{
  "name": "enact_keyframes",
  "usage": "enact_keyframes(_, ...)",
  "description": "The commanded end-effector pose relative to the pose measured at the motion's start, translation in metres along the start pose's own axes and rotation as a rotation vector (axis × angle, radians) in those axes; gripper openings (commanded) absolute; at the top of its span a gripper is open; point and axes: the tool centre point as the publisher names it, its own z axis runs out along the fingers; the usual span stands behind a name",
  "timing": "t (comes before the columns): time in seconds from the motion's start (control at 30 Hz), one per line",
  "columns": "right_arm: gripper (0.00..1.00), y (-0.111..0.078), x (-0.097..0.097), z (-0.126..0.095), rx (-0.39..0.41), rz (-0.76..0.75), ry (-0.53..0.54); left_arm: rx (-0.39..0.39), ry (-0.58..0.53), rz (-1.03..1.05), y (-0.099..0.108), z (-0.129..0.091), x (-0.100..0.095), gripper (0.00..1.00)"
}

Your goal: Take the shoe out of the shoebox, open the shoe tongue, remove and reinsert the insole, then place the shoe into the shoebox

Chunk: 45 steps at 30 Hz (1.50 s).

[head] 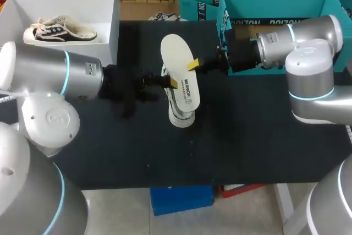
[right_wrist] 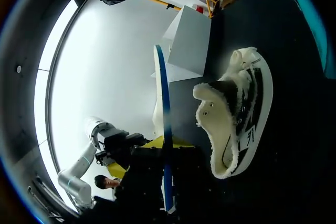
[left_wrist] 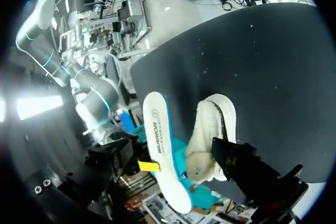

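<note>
Our right gripper has its fingers clenched on one long edge of the thin white foam insole with the blue underside. It holds the insole in the air, clear of the fleece-lined black and white sneaker and just above it. The sneaker rests on the black surface near the middle. Our left gripper sits right at the sneaker's collar. It does not grip the sneaker, because its fingers are wide open.

We judge the insole light and floppy. Pinched near mid-length, as now, it should sag little, whereas a hold at one end would let it droop. Going back in, it likely wants to go toe-first, and the fleece lining will probably drag on it (foam on pile rarely slides freely). The sneaker looks soft and light, with a collar that collapses easily. We think the firmer heel is the best place to take hold of it, keeping the mouth open.

The surface looks matt and cloth-like, so the sneaker should not skid much. The white cardboard shoebox stands open at the far left corner, well apart, with a second sneaker inside. Teal boxes stand at the far right, behind our right arm.
</note>
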Motion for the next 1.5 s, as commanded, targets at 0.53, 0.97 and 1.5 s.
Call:
enact_keyframes(0.53,0.0,0.0,-0.001,0.002,-0.002,0.0,0.0,0.157,0.703,0.196,0.021,-0.011,-0.066,1.0)
enact_keyframes(0.97,0.0,0.0,-0.001,0.002,-0.002,0.0,0.0,0.138,0.834,0.224,0.021,-0.009,-0.069,1.0)
enact_keyframes(1.5,0.0,0.0,-0.001,0.002,-0.002,0.0,0.0,0.138,1.016,0.079,0.032,0.009,-0.058,1.0)
